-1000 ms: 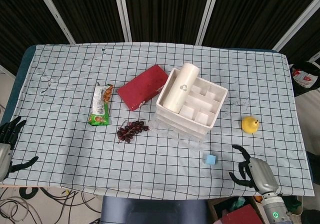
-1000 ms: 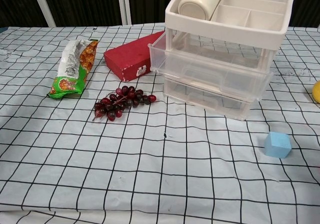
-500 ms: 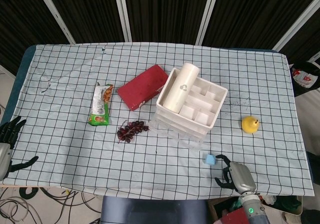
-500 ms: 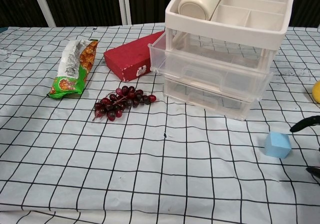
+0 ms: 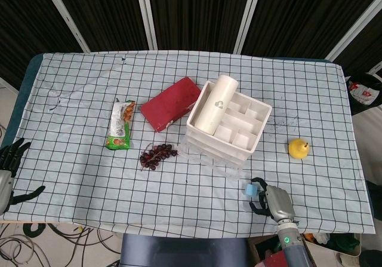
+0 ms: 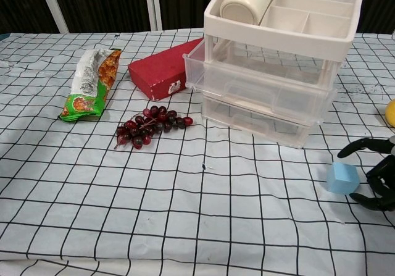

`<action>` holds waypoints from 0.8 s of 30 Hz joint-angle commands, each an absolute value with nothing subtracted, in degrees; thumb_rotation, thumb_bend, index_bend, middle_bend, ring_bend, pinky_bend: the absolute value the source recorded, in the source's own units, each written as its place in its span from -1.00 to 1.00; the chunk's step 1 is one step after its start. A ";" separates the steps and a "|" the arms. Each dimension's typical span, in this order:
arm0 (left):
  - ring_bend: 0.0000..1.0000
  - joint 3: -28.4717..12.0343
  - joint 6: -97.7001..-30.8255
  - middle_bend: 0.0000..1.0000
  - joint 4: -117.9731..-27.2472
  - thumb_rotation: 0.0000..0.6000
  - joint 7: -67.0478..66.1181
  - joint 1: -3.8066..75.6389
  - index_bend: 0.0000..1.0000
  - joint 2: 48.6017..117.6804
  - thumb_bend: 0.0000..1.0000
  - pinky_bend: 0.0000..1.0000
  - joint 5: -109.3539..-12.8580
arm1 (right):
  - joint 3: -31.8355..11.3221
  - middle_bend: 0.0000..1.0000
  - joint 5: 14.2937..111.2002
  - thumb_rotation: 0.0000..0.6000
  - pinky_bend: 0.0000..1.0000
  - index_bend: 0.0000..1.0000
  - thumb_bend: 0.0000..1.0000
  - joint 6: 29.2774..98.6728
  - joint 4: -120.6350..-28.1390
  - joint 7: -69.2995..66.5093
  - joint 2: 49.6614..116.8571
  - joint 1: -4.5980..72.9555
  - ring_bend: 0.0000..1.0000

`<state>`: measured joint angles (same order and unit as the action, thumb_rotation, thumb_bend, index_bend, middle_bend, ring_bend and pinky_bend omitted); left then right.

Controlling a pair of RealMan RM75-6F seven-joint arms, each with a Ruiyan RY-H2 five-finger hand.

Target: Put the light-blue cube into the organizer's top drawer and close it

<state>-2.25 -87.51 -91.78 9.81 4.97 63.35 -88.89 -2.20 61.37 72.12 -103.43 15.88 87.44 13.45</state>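
Right robot hand [image 6: 374, 172] beside light-blue cube [image 6: 342, 178], fingers apart, cube not gripped. Left robot hand [image 5: 11, 174] spread, empty. Top drawer [image 6: 259, 72] pulled out.

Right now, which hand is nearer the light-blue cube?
Right. The right hand sits just beside the light-blue cube, fingers apart around it; the left hand is at the table's far left edge.
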 commanded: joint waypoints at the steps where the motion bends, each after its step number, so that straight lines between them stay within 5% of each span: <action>1: -1.00 -2.28 -87.53 -1.00 -91.80 1.00 9.90 4.95 -1.00 63.31 -0.97 -1.00 -88.79 | -2.86 0.62 59.99 1.00 0.79 -0.42 -0.47 71.72 -102.26 16.20 88.34 13.60 0.76; 5: -1.00 -2.30 -87.46 -1.00 -91.82 1.00 9.96 4.97 -1.00 63.29 -0.97 -1.00 -88.71 | -3.28 0.62 59.04 1.00 0.79 -0.27 -0.43 71.53 -100.65 16.19 89.18 13.57 0.76; 11: -1.00 -2.22 -87.38 -1.00 -91.84 1.00 9.95 4.99 -1.00 63.33 -0.97 -1.00 -88.76 | -4.01 0.65 59.01 1.00 0.79 0.33 -0.12 71.73 -99.40 15.12 90.20 13.37 0.79; 24: -1.00 -2.20 -87.40 -1.00 -91.89 1.00 10.07 5.00 -1.00 63.30 -0.97 -1.00 -88.81 | -3.02 0.65 67.59 1.00 0.79 0.37 -0.06 75.54 -113.18 10.26 79.48 10.77 0.80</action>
